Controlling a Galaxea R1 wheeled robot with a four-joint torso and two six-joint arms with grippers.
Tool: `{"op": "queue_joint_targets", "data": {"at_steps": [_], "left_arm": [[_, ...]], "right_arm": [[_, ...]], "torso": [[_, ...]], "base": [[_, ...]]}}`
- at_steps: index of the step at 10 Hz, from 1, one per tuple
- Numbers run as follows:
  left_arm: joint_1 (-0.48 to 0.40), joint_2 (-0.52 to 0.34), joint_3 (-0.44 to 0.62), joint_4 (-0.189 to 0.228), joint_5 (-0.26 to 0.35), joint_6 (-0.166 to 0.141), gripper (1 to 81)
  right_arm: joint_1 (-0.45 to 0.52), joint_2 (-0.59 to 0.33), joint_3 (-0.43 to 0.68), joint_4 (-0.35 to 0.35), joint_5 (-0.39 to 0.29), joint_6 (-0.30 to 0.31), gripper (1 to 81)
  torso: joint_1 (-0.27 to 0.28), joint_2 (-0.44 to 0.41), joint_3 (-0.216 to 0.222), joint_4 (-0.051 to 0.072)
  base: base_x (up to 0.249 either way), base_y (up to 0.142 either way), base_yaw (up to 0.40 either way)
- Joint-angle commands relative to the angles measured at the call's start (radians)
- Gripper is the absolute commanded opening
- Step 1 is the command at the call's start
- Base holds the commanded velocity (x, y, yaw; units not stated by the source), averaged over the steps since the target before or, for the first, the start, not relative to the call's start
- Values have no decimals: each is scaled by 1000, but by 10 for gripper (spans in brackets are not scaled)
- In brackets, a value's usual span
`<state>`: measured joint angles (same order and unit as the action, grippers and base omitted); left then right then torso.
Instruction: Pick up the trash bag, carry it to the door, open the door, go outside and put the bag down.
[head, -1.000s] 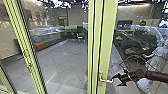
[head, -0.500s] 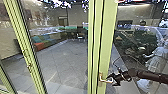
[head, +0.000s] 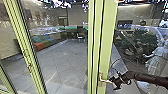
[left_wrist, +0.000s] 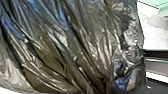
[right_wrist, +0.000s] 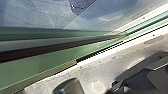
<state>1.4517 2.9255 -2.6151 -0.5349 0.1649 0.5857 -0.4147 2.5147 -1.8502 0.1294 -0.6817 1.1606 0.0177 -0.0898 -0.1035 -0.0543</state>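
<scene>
At the free end of the door handle (head: 102, 79) in the head view is my right gripper (head: 112, 83), close beside it; whether they touch I cannot tell. The handle sits low on the yellow-green door frame (head: 108, 37). In the right wrist view, the rounded metal end of the handle (right_wrist: 68, 87) lies near a dark part of my gripper. The left wrist view has the dark, shiny trash bag (left_wrist: 85, 42) right at the camera, its plastic drawn into long folds by my left gripper's hold.
A second green frame post (head: 25, 55) stands at the left. Beyond the glass are a tiled floor (head: 62, 62), a colourful sofa (head: 41, 42) and a chair (head: 80, 36). Dark plants (head: 146, 41) and a pale shape (head: 155, 62) show in the right-hand glass.
My right gripper first moved left to the handle, then shifted slightly right and down, with its forearm changing angle. The door and its handle look unchanged.
</scene>
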Motion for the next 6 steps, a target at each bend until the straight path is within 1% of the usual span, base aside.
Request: {"op": "queue_joint_targets", "data": {"at_steps": [1,4,6], "left_arm": [[-55,2,4,-8,93,2,10],[-55,3,4,-8,91,2,10],[-55,8,1,-7,88,3,10]], "right_arm": [[107,35,-47,10,-53,25,811],[46,45,-66,10,-84,28,811],[7,72,-78,-8,-101,28,811]], "torso": [[0,0,0,0],[0,0,0,0],[0,0,0,0]], "base": [[0,0,0],[0,0,0],[0,0,0]]}}
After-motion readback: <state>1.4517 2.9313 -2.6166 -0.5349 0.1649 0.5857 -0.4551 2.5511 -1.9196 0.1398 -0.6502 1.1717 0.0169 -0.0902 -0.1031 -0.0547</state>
